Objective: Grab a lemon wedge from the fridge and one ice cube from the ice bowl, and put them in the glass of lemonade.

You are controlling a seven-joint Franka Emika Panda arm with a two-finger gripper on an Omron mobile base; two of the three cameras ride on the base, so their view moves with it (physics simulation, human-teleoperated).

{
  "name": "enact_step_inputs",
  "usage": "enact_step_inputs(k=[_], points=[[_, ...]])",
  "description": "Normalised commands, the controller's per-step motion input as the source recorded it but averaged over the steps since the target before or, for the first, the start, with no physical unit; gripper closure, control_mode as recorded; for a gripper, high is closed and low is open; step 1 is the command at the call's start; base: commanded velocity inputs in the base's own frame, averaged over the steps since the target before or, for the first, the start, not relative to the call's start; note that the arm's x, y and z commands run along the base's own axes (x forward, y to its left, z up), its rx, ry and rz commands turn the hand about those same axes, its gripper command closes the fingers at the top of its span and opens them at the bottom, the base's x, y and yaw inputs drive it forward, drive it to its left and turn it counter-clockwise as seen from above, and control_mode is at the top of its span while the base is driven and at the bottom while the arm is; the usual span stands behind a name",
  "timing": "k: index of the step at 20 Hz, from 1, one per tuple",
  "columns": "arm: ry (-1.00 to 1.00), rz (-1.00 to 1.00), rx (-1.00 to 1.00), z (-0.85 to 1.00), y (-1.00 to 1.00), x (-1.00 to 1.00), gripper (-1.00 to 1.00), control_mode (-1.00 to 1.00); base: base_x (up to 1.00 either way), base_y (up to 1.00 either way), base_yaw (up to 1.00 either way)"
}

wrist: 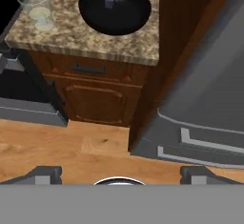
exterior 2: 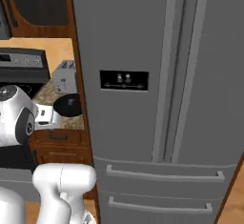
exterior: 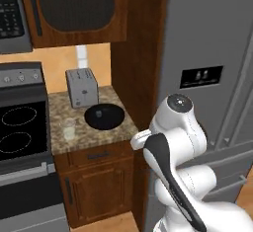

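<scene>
Fridge steel, smooth (bowl seemingly glossy)

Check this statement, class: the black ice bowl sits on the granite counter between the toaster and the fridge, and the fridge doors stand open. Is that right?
Not quite. The fridge doors are shut, as the right base view shows. The ice bowl does sit on the granite counter, between the toaster and the fridge.

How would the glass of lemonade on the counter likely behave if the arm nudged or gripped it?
The glass of lemonade is clear and thin-walled, so probably fragile and slippery to grip. It stands upright with liquid low inside, so a push may slide it on the granite counter, though a high nudge could tip it and spill. Being small, it is probably light.
</scene>
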Motion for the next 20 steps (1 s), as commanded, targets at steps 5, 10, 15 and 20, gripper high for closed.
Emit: enact_step_inputs(k=[5, 10, 15, 20], points=[[0.00, 0.00, 0.00, 0.00, 0.00, 0.00, -1.00, 1.00, 0.00, -1.00, -0.21], [0.00, 0.00, 0.00, 0.00, 0.00, 0.00, -1.00, 1.00, 0.00, -1.00, -0.13], [0.00, 0.00, 0.00, 0.00, 0.00, 0.00, -1.00, 1.00, -0.19, -1.00, 0.03], [0.00, 0.00, 0.00, 0.00, 0.00, 0.00, -1.00, 1.00, -0.43, -0.41, 0.13]])
